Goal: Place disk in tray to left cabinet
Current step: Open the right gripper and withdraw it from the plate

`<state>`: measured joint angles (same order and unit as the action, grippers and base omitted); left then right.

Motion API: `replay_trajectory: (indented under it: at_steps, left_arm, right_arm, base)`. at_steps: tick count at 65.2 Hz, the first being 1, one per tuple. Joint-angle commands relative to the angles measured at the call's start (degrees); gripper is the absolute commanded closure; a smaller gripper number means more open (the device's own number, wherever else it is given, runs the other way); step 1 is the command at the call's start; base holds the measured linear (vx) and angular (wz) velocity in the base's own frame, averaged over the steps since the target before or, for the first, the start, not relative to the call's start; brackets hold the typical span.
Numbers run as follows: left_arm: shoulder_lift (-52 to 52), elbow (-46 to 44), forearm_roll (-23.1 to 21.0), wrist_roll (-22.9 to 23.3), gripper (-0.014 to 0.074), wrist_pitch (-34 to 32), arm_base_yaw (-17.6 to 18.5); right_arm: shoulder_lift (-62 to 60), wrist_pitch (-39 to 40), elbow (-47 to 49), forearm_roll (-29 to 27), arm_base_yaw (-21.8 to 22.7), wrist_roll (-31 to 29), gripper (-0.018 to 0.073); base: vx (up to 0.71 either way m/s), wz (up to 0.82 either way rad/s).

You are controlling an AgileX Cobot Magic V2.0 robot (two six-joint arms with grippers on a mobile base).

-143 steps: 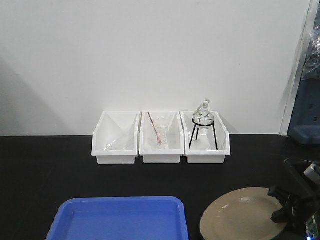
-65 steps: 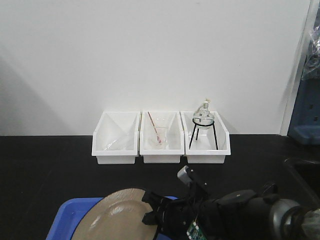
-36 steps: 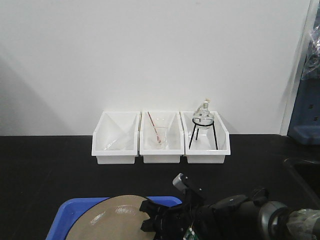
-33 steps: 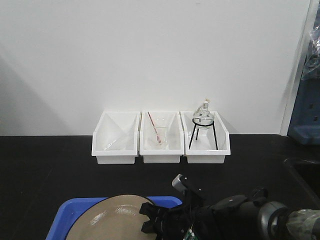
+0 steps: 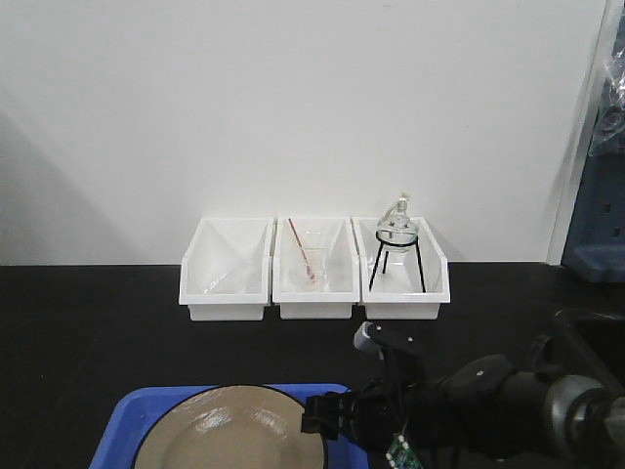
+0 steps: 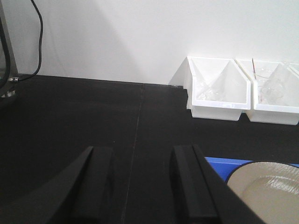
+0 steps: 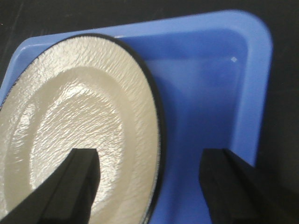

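We're drawing our right gripper (image 7: 149,163), spread open, away from the stiff, slippery-looking disk (image 7: 70,126) in the tray (image 7: 210,70), having just let go of its rim.

The right arm (image 5: 488,391), at the lower right of the front view, has a matte black casing built of rounded, bulging segments. It ends near the frame's right edge in a grey-silver cylindrical joint (image 5: 576,420). A small pale grey block (image 5: 368,336) caps a black bracket on top of the wrist. A green circuit board (image 5: 400,451) with white markings shows at the bottom edge. The right gripper (image 5: 317,415) is a blocky black unit. In the right wrist view its fingers (image 7: 77,186) are plain matte black bars with squared tips. The left gripper (image 6: 142,151), at the lower centre of the left wrist view, has two broad, flat-faced matte black bars, each with a raised lengthwise edge.
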<state>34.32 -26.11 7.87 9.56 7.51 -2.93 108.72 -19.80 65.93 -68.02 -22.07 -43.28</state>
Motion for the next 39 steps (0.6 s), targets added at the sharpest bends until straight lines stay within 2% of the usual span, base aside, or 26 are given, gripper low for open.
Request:
replay_trajectory:
  at_steps: [1, 4, 9, 16, 20, 24, 30, 35, 39]
  left_arm:
    - [0.2, -1.8, 0.0, 0.6, 0.0174, -4.5, -0.1]
    - [0.2, -1.8, 0.0, 0.6, 0.0172, -4.1, -0.1]
    - [1.2, -2.2, 0.0, -0.2, 0.0165, -2.7, -0.1]
    - [5.1, -4.8, 0.0, -1.5, 0.0162, 0.7, -0.1]
    - [8.5, -7.6, 0.0, -1.5, 0.0162, 3.1, 0.0]
    - [12.3, -10.8, -0.1, -1.5, 0.0162, 5.6, 0.0]
    - [18.7, -16.1, -0.3, -1.5, 0.0162, 10.8, 0.9]
    - [24.7, -21.1, -2.4, -2.0, 0.0162, 16.0, 2.4]
    - [28.8, -24.4, -5.5, -4.3, 0.0162, 19.0, 3.7]
  right_arm:
    - [-5.6, -2.8, 1.4, 4.4, 2.2, 1.2, 0.0040]
    - [-6.9, -4.1, 1.4, 8.1, 2.9, 3.2, 0.0040]
    - [-9.4, -5.0, 1.4, 18.4, 3.5, 9.1, 0.0041]
    - [-11.6, -6.6, 1.5, 34.7, 3.5, 24.4, 0.0051]
    - [-11.8, -10.3, 2.3, 43.3, 3.5, 32.7, 0.0055]
    - [-11.8, -14.1, 3.3, 49.4, 3.3, 37.6, 0.0055]
    - [-11.8, -15.6, 5.1, 52.7, 3.3, 42.3, 0.0055]
    - [-11.8, -13.1, 5.9, 52.5, 3.3, 42.6, 0.0055]
    - [-11.8, -10.8, 6.0, 52.0, 3.3, 42.6, 0.0055]
  base:
    - [0.00, 0.00]
    - [0.00, 0.00]
    - [0.00, 0.00]
    - [0.00, 0.00]
    - [0.00, 0.00]
    - [0.00, 0.00]
    - [0.00, 0.00]
    - [0.00, 0.00]
    - [0.00, 0.00]
